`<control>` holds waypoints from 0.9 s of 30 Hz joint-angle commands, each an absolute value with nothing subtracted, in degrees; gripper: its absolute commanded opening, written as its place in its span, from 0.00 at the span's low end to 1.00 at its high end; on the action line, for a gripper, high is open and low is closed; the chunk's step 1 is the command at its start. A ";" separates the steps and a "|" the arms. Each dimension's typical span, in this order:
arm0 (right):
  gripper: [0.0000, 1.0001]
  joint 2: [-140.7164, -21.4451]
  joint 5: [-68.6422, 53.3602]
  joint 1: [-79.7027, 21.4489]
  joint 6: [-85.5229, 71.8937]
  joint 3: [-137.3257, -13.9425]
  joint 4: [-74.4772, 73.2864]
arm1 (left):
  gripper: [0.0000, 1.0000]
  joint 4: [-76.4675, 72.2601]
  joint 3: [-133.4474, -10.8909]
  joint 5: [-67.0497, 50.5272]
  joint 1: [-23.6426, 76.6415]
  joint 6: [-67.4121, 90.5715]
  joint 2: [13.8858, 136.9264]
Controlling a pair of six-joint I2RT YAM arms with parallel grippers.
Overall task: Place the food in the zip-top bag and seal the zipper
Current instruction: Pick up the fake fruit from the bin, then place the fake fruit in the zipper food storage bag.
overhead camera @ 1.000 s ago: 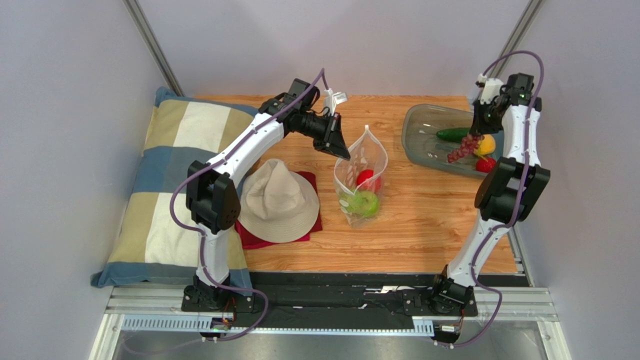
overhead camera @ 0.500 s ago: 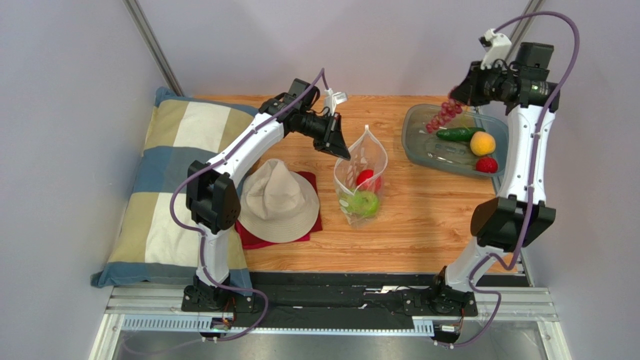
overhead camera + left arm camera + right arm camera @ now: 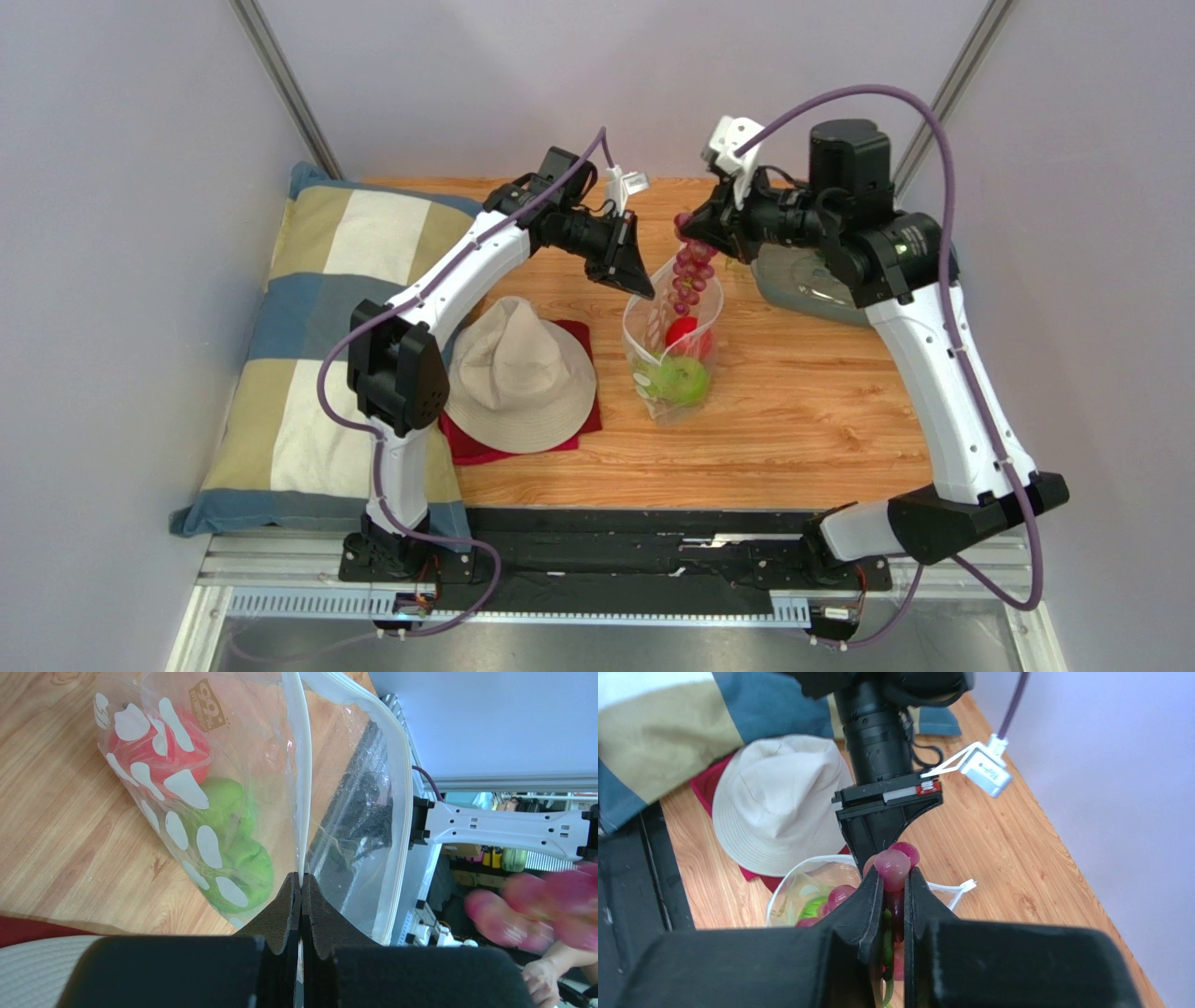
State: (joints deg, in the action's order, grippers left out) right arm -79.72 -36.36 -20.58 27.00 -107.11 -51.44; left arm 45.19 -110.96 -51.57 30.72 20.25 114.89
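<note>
Top external view: the right hand [image 3: 692, 226] is clenched on the purple grapes [image 3: 689, 272]. They hang long-ways down, right over the open mouth of the zip-top bag [image 3: 716, 303]. The left hand [image 3: 644, 286] pinches the bag's rim on the wooden surface [image 3: 814, 406]. A red ball [image 3: 682, 332] and a green ball [image 3: 683, 378] sit inside.

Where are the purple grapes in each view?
Top external: purple grapes at centre, hanging over the mouth of the zip-top bag.
Left wrist: purple grapes a pink blur at the right edge, beyond the bag.
Right wrist: purple grapes at centre, pinched in the right gripper.
Shared landmark: the zip-top bag.
</note>
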 commanded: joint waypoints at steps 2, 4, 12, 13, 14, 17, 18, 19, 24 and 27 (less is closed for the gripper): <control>0.00 -80.42 -33.39 -23.72 38.92 -102.93 -48.08 | 0.00 45.00 -112.41 -53.00 30.85 18.63 113.47; 0.00 -80.94 -33.84 -24.69 42.00 -101.69 -46.76 | 0.00 45.00 -112.24 -53.09 30.85 18.46 113.38; 0.00 -82.53 -37.09 -27.86 50.00 -99.15 -46.49 | 0.00 45.09 -112.15 -53.26 30.85 18.46 113.47; 0.00 -82.44 -37.26 -28.04 52.01 -97.40 -46.49 | 0.00 45.09 -112.24 -53.26 30.85 18.37 113.47; 0.00 -82.35 -37.61 -28.30 53.16 -96.43 -46.49 | 0.00 45.00 -112.24 -53.26 30.85 18.46 113.38; 0.00 -82.53 -37.62 -29.00 57.12 -93.53 -46.23 | 0.00 45.00 -112.24 -53.52 30.85 18.28 113.29; 0.00 -83.05 -37.53 -29.00 57.65 -93.34 -46.06 | 0.00 45.09 -112.24 -53.61 30.85 18.28 113.20; 0.00 -83.49 -37.36 -29.00 58.00 -93.34 -46.14 | 0.00 45.09 -112.15 -53.70 30.85 18.19 113.29; 0.69 -84.82 -32.26 -28.83 54.24 -94.92 -46.76 | 0.00 45.17 -111.88 -53.96 30.94 18.02 112.59; 0.93 -84.03 -31.99 -26.99 48.11 -96.23 -46.67 | 0.00 45.09 -111.89 -53.79 30.85 17.84 112.15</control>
State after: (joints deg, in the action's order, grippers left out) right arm -85.14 -33.50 -28.67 53.60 -93.10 -48.84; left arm 45.32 -110.96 -52.40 30.70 19.68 114.89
